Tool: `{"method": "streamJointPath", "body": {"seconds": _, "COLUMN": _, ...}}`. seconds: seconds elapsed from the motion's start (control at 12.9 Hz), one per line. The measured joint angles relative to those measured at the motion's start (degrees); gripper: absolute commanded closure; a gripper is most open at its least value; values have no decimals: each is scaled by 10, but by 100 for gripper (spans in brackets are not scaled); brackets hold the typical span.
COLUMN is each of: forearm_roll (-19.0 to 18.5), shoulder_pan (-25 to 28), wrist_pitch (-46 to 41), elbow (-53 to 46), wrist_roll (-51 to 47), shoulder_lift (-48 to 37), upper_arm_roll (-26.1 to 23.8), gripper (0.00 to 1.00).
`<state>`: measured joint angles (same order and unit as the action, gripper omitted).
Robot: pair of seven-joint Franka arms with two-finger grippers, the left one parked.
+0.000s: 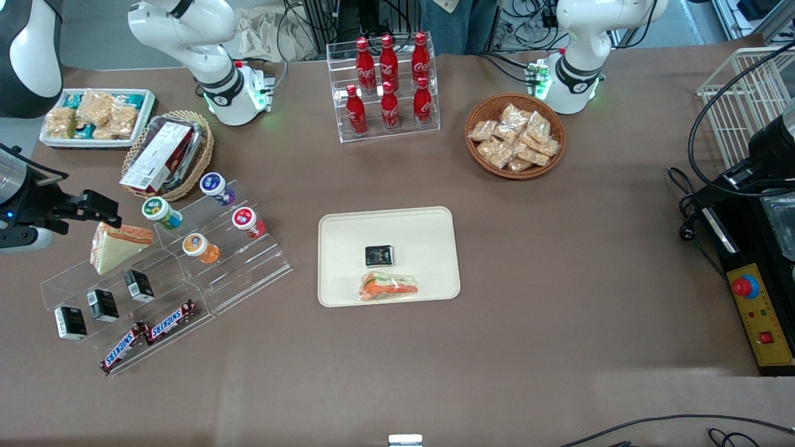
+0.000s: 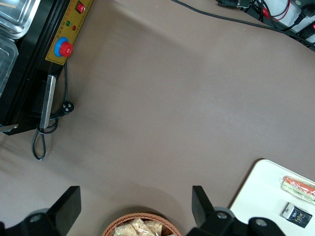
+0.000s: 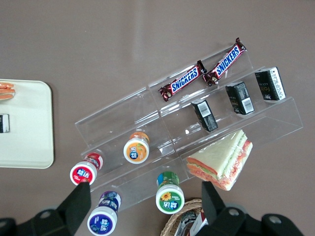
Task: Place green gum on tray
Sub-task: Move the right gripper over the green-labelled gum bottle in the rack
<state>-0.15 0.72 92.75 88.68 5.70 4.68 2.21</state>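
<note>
- The brown table [image 1: 559, 261] carries everything, and the clear stepped rack [image 1: 205, 273] toward the working arm's end serves as the landmark here.
- The tray [image 1: 435, 223], cream with a low rim, lies flat on the table well apart from the rack, toward the parked arm's end; a wrapped sandwich [image 1: 389, 287] and a small black packet [image 1: 379, 255] rest on it.
- The gripper [image 3: 142, 206] hangs above the rack's upper steps, jaws spread wide with nothing between them; in the front view it [image 1: 93, 208] sits just beside the rack's farther edge.
- A triangular sandwich [image 1: 115, 246] stands on the rack, nearer the front camera than the gripper.
- Two Snickers bars [image 1: 149, 335] lie on the rack's lowest step.
- The green gum [image 1: 161, 212] stands on an upper step of the rack, lid toward the camera, beside the sandwich; in the wrist view it [image 3: 170, 194] lies between the open fingers' line.
- The orange-lidded bottle [image 1: 200, 247] sits one step lower on the rack.
</note>
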Motion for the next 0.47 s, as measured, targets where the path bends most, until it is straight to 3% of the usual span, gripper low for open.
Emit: {"method": "streamJointPath", "body": {"seconds": 0.47, "forearm_roll": 0, "shoulder_pan": 2, "wrist_pitch": -4, "elbow": 1, "wrist_roll": 2, "shoulder_lift": -1, "upper_arm_roll": 0, "gripper": 0}}
